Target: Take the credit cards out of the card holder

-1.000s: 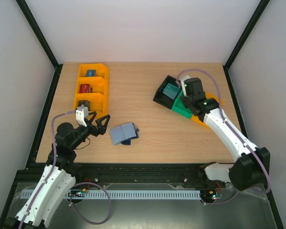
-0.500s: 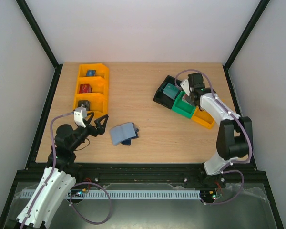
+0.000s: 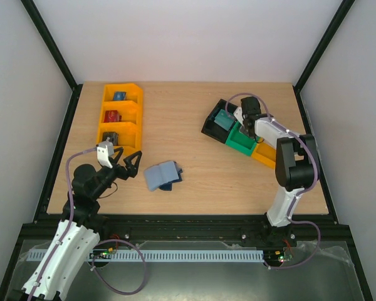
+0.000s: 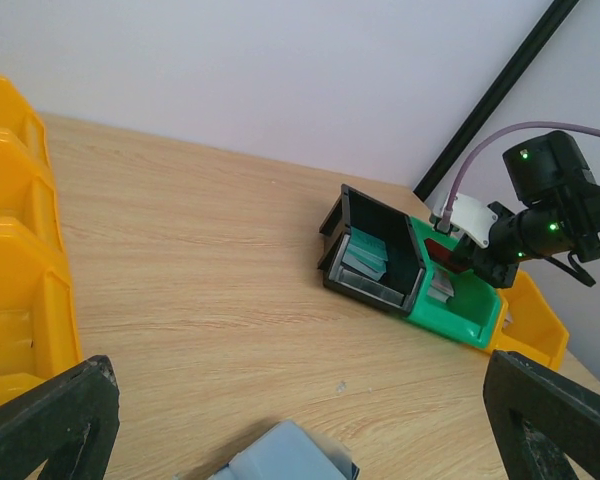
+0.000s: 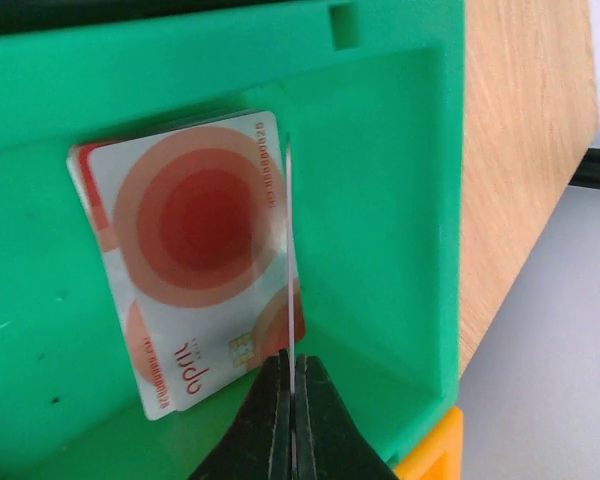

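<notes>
Thin stiff plastic, light and slick I judge: my right end effector [image 5: 292, 388] pinches a credit card [image 5: 291, 260] by its edge; my left end effector [image 3: 131, 158] gapes wide, empty.

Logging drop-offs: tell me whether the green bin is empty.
Not empty: a stack of red-circled cards lies flat on the green bin floor; the right pincer grips another card edge-on above it.

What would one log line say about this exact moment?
right hand: shut on credit card, above green bin | left hand: open, near card holder
</notes>
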### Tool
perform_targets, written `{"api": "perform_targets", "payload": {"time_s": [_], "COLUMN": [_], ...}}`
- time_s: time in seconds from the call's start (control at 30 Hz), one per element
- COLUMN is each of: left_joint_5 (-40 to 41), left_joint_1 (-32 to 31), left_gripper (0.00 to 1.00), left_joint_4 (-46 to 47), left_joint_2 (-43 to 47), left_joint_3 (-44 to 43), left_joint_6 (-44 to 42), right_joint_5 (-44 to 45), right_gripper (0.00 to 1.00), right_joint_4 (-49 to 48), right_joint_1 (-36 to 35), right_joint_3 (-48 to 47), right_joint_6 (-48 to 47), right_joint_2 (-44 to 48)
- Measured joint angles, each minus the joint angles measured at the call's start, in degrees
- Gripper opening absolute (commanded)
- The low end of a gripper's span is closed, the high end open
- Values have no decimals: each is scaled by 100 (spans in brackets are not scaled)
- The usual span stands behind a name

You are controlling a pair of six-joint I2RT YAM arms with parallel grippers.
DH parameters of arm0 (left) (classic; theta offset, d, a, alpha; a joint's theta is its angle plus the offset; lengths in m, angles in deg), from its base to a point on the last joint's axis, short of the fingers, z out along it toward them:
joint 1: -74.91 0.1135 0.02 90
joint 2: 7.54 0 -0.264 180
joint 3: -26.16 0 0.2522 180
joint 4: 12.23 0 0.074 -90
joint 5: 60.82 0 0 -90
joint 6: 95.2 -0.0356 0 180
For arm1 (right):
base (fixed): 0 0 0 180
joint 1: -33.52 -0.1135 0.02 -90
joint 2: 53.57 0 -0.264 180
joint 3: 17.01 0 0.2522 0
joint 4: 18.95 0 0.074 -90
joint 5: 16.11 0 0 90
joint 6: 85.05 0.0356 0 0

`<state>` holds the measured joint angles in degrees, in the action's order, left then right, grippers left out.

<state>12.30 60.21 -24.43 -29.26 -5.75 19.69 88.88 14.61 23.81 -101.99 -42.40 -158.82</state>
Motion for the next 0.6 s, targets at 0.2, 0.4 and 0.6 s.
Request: {"api": "perform_targets", "payload": {"time_s": [0.2, 0.4, 0.6], "left_joint_5": [0, -2, -2], "left_joint_1": [0, 0, 2], "left_gripper": [100, 99, 99], "left_joint_4": [9, 17, 17], "left_joint_2": [0, 0, 0], "left_joint_3": [24, 24, 24], "left_joint_6": [-4, -7, -22], "right_joint_5": [205, 232, 44], "right_gripper": [11, 28, 37], "right_joint_4": [-332, -505, -452], "right_joint_1": [2, 2, 2], "right_joint_3": [9, 122, 120], "right_joint_6": [-153, -313, -304], "right_joint_2": [-63, -66, -66]}}
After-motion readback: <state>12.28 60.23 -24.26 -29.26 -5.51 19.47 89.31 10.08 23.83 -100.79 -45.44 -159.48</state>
